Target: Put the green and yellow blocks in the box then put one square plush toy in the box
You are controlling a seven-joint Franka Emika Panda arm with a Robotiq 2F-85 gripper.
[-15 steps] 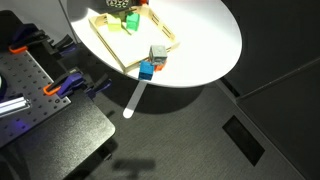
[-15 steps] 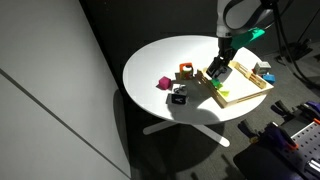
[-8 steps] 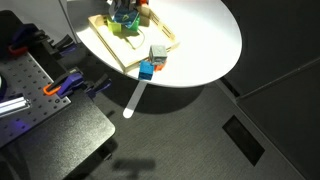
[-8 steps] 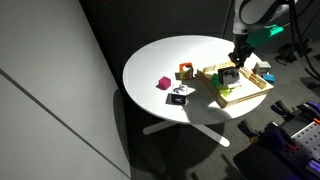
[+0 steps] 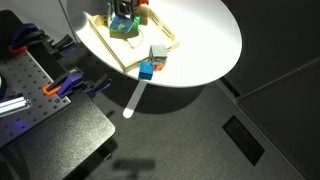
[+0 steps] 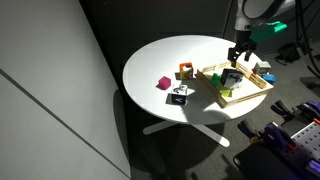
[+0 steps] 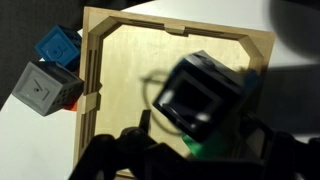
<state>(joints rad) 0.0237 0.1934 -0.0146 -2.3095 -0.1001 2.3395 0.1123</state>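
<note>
Three views checked.

**Ext. view, box near top edge:** More of the gripper point(image 5: 122, 16) shows than 1 s ago, and it now hangs over the box point(image 5: 104, 44). The green and yellow blocks point(image 5: 126, 30) read as one green-yellow patch on the box floor, just below the gripper. That part of the task looks done.

**Ext. view, whole table:** The gripper point(image 6: 237, 58) has moved from the box's corner to near its far rim, and sits higher than 0.5 s ago. The square plush toy point(image 6: 230, 76) shows as a dark lump on or just above the floor, near the green patch. Judgement: toy is at drop-off, task near complete. Finger state cannot be told; hold vs release isn't resolved at this res.

**Wrist view:** The toy point(image 7: 205, 95) fills the centre, blurred, over bare floor w/ green at its lower edge. The blue block point(image 7: 58, 45) and grey cube point(image 7: 38, 90) lie outside the rim. The toy is square, so it has no long axis. Its edges appear skewed to the rim, w/ one dark face turned to the camera.
</note>
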